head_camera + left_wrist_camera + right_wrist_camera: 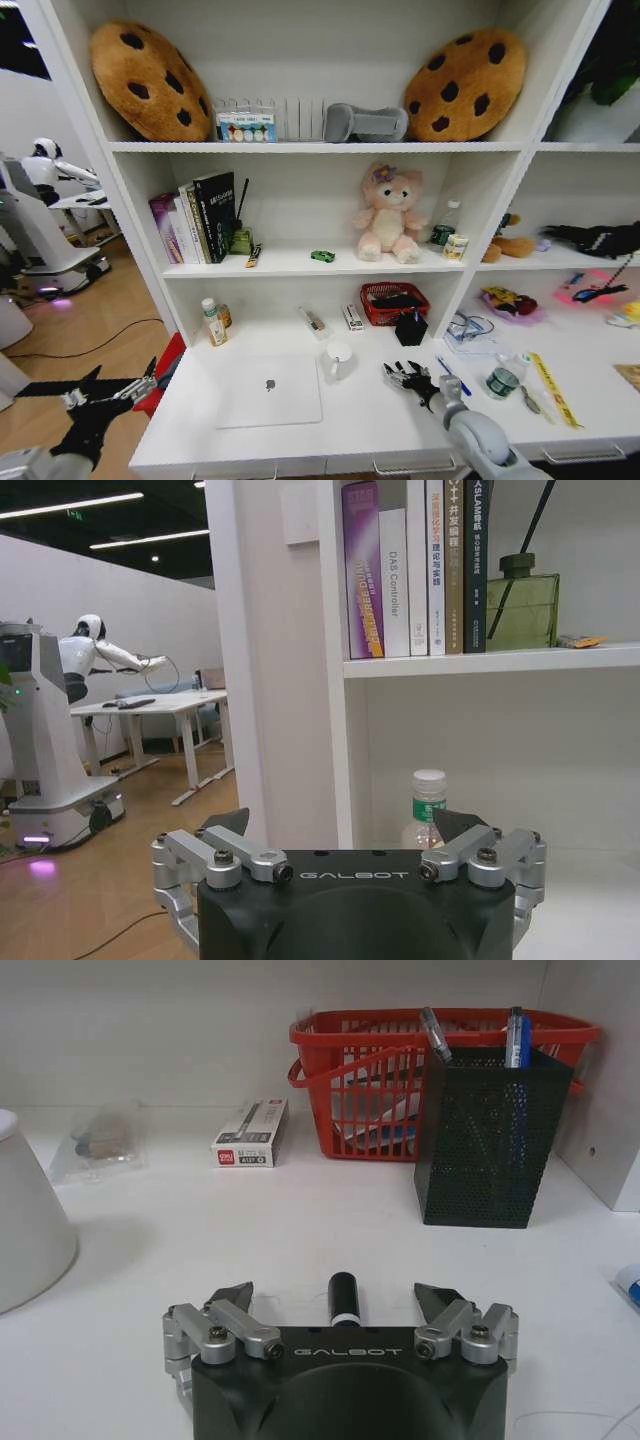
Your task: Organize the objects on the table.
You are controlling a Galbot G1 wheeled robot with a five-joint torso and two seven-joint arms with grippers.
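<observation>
The white tabletop [360, 420] fills the lower half of the head view, and the biggest item on it, the silver laptop [270, 390], lies closed at lower centre-left, with a white mug [338, 360] just beside its upper right corner. Further back, around the middle of the frame, the red basket [393, 303] sits against the shelf wall with the black mesh pen holder [411, 328] just in front of it; in the right wrist view that holder [487, 1140] already carries two pens. Now to the action: the right hand [405, 377] is low over the tabletop at lower centre-right, fingers spread apart, and the right wrist view shows a black pen [343, 1300] lying flat between those open fingers, not yet gripped. A blue pen [452, 376] lies just beside it on the right, and the small dark-lidded jar [502, 382] stands a little farther right. The tiny green toy car [322, 256] is up on the middle shelf, left of the pink plush. The left hand [110, 392] hangs off the tabletop's left edge at lower left, fingers apart and empty. This looks like the pick-up step for the black pen; the next move calls for closing squarely across its barrel, then lifting it clear toward the holder.
</observation>
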